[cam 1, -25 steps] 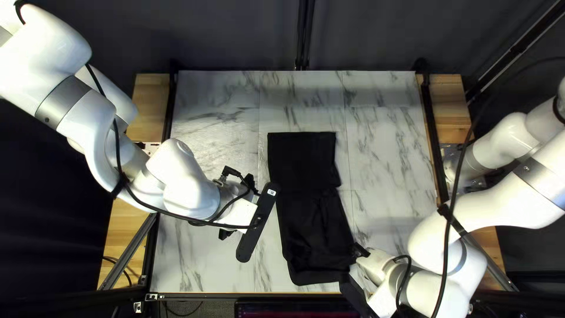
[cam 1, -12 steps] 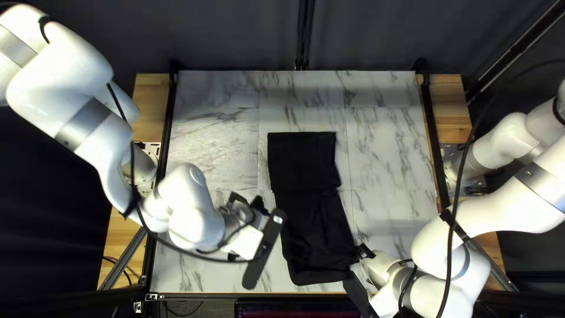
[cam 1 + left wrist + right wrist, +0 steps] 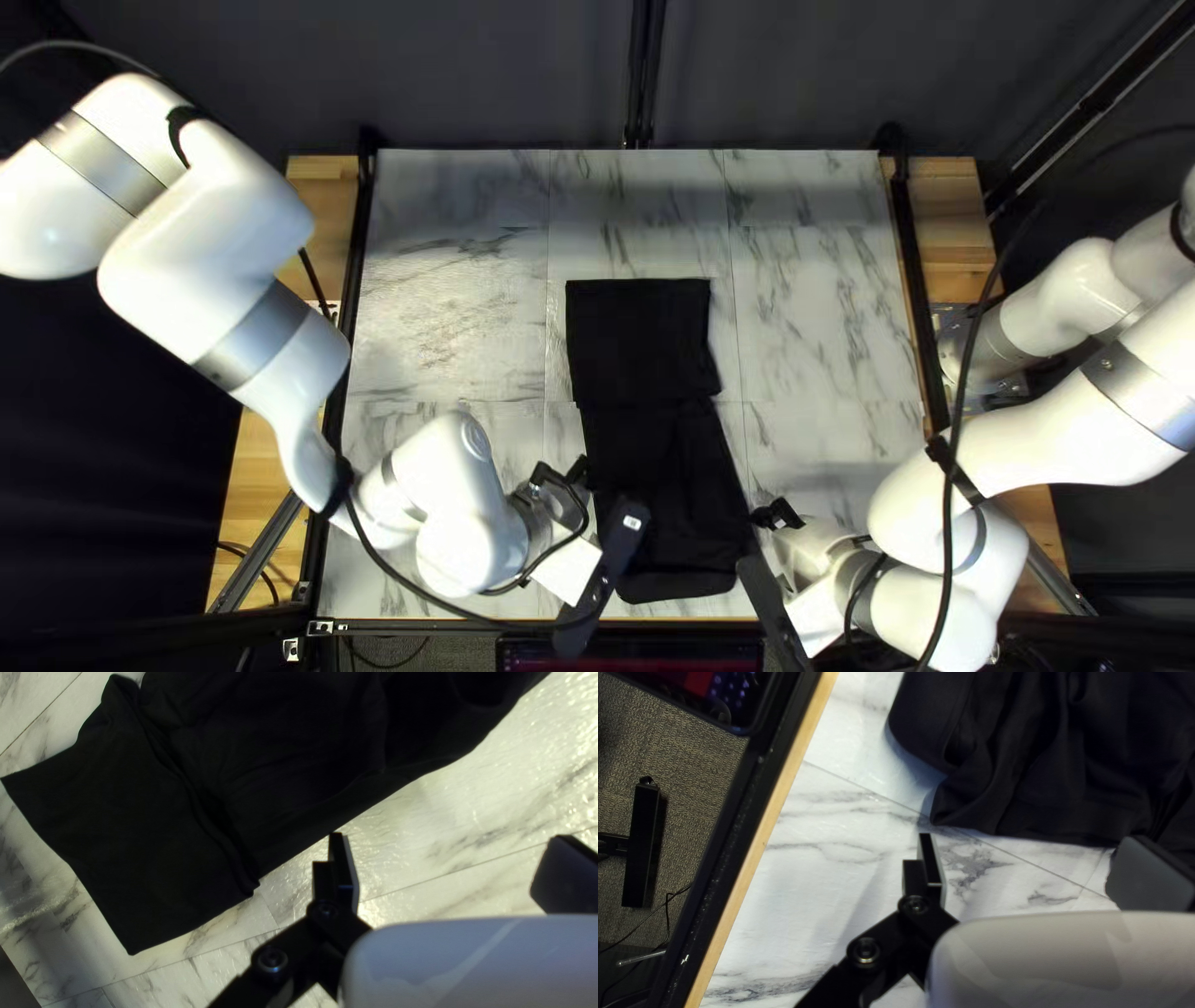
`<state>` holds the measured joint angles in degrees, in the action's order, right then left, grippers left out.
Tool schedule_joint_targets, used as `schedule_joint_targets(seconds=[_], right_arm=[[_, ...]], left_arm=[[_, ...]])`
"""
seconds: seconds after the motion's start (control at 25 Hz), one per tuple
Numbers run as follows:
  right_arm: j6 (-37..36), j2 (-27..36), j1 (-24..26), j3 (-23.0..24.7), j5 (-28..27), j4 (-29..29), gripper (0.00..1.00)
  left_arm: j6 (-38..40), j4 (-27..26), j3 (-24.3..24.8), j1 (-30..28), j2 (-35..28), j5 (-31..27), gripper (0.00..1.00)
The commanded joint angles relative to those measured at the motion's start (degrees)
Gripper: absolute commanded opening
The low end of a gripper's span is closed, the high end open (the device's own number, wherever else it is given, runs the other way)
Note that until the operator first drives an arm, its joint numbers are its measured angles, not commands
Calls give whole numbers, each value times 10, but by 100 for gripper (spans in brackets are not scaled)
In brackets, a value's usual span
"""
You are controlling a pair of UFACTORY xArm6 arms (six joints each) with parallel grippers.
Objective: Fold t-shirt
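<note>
The black t-shirt (image 3: 641, 342) lies mid-table as a long strip, with a neat rectangle at its far end and a rumpled, wider near part. Left of the near part, my left gripper (image 3: 578, 473) is partly hidden by its own arm. My right gripper (image 3: 778, 514) is close to the near part's right edge. In the left wrist view the open left gripper (image 3: 453, 871) has the shirt (image 3: 249, 771) ahead and to one side, one finger beside its edge. In the right wrist view the open right gripper (image 3: 1041, 868) has bare tabletop between its fingers and rumpled cloth (image 3: 1058, 765) ahead.
The marble-patterned table (image 3: 822, 286) shows bare surface on both sides of the shirt and beyond it. A dark screen (image 3: 629, 652) is just off the near edge. In the right wrist view the wooden table edge (image 3: 766, 837) runs beside my right gripper.
My left arm has moved toward the near edge and rightward, its wrist now overlapping the shirt's near left side. The right gripper has shifted slightly right and away from the near edge. The shirt looks unchanged.
</note>
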<state>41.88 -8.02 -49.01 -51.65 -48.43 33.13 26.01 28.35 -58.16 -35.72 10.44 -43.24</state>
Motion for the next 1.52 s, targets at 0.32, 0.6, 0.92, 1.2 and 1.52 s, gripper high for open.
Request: schedule_joint_targets(seconds=[0.32,0.6,0.92,1.2,1.52], right_arm=[[129,23,-3,67,67,119,100],[192,20,-6,70,68,168,100],[217,-5,-1,69,88,189,100],[234,-24,5,62,106,206,100],[266,-46,5,56,117,233,100]], left_arm=[[25,45,-15,-2,24,16,100],[34,60,-29,-9,44,26,100],[27,57,-75,-7,105,58,100],[12,51,-85,-10,109,60,97],[-3,45,-78,-4,103,70,89]])
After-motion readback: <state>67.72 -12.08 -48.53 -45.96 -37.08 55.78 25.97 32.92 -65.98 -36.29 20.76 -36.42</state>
